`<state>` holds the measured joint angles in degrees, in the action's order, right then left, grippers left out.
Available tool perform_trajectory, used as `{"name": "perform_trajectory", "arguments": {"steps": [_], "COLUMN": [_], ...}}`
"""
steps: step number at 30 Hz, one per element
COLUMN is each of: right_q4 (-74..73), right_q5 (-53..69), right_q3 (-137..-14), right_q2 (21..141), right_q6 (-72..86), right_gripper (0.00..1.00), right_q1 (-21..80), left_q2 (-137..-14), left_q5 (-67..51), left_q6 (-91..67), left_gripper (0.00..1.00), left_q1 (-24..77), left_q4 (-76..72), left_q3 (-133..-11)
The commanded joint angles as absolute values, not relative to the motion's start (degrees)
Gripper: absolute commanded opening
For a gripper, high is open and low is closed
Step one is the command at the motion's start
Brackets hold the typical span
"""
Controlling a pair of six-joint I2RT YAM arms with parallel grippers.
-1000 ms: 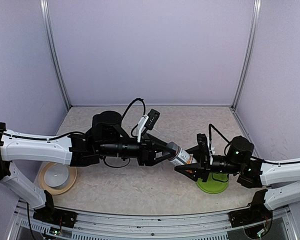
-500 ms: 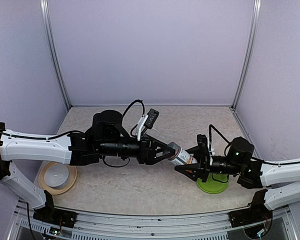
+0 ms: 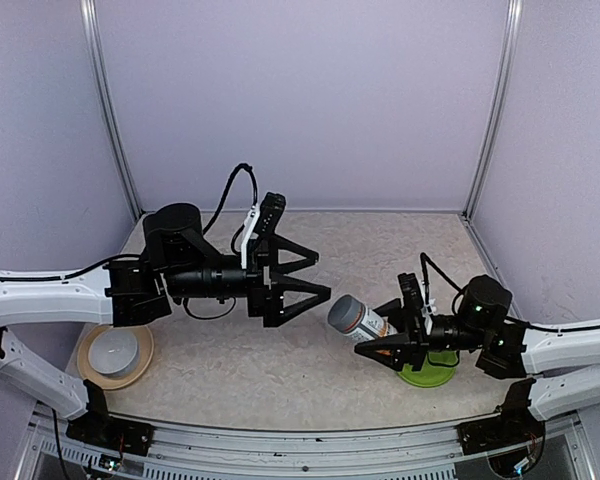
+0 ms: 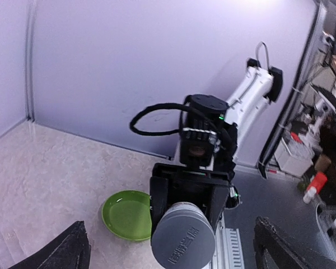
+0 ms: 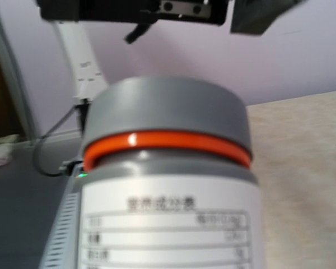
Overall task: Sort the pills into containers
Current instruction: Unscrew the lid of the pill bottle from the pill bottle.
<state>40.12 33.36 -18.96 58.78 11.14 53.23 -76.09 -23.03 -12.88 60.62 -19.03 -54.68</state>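
— Where's the bottle (image 3: 352, 317)?
— Held up off the table (image 3: 230, 372), its body clamped in the right gripper (image 3: 384, 331), just beside the green plate (image 3: 427, 376). The gray cap (image 3: 342, 312) is on.
— And the left gripper (image 3: 320, 274)?
— Spread wide, gripping nothing, with clear air between it and the cap.
— How does the bottle lie?
— Lying over rather than upright, with its long axis along the line between the 2 grippers: cap toward the left arm, base toward the right. The cap sits ahead of the left jaws and a little nearer the table's front edge (so, I'd judge, the left arm must line up on that axis before closing on the cap).
— Do the views differ?
— Yes. The left wrist view looks straight at the cap's round face, low between its 2 fingers (image 4: 67, 251), an alignment the overhead view cannot show. The right wrist view gives the orange ring (image 5: 167, 147) and label (image 5: 168, 224) print up close, but none of its own fingers.
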Motion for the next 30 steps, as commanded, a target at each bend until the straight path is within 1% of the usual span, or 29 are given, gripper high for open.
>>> {"name": "perform_trajectory", "arguments": {"steps": [1,5,13,18,22,30], "right_q4": [44.0,46.6,49.5,50.4,50.2,49.9], "right_q5": [42.1,45.6,51.7,52.7,53.9,54.5], "right_q3": [-21.9,-22.3,-24.7,-25.6,-26.4,-27.5], "right_q2": [60.6,61.4,64.8,66.9,68.4,69.3], "right_q6": [17.1,19.9,23.4,23.8,23.9,23.8], "right_gripper": [0.0,0.0,0.0,0.0,0.0,0.0], "right_q1": [53.2,53.2,53.2,53.8,54.4,55.0], "left_q2": [-73.8,-72.4,-73.2,-75.6,-76.5,-77.1], "left_q5": [-33.6,-36.8,-38.0,-37.1,-37.4,-38.8], "left_q6": [4.8,12.7,20.2,21.7,21.6,22.1], "left_gripper": [0.99,0.98,0.91,0.84,0.8,0.8], "left_q1": [61.7,62.6,63.6,64.0,64.6,64.9], "left_q4": [-19.9,-18.9,-14.1,-12.2,-13.0,-12.5], "left_q3": [-51.4,-50.0,-53.1,-55.4,-55.7,-55.9]}}
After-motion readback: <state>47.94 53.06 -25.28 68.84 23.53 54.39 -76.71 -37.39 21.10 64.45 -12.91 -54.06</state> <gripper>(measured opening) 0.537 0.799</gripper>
